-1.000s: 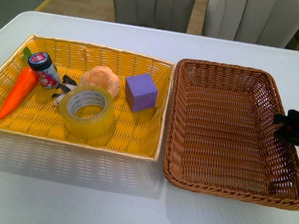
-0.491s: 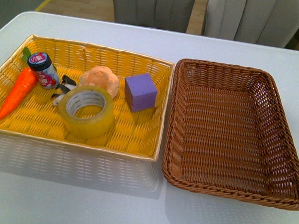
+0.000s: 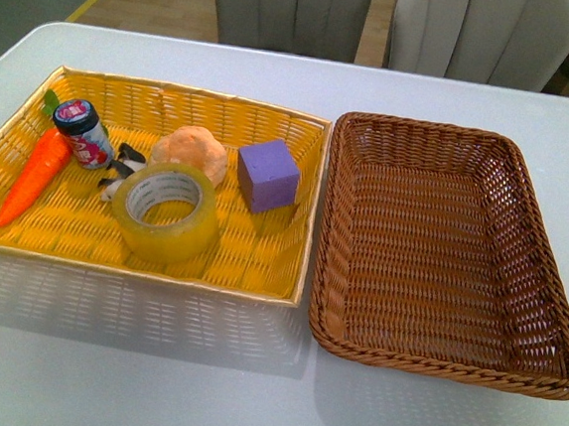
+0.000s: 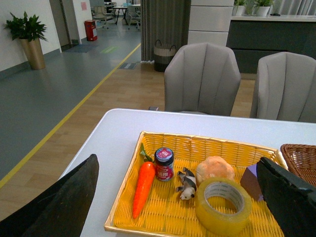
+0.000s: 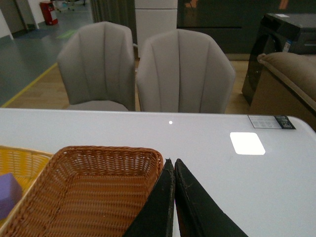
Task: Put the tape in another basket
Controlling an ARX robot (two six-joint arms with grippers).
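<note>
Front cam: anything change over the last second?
The right hand was at the basket's right rim a second ago and has pulled back out of the front view. Nothing was taken hold of or let go. The tape and everything else in the yellow tray are unmoved, as is the basket.

One bench [image 3: 150, 381] carries two baskets: one brown basket [image 3: 431, 366] and one yellow basket [image 3: 251, 255]. There are six loose things, one of each kind: tape [image 3: 168, 231], carrot [image 3: 34, 176], jar [image 3: 84, 133], bun [image 3: 192, 152], purple cube [image 3: 268, 175], animal figure [image 3: 121, 167]. Two chairs: left chair [image 3: 292, 9], right chair [image 3: 485, 31]. Two grippers: left gripper [image 4: 177, 162], right gripper [image 5: 174, 163].
</note>
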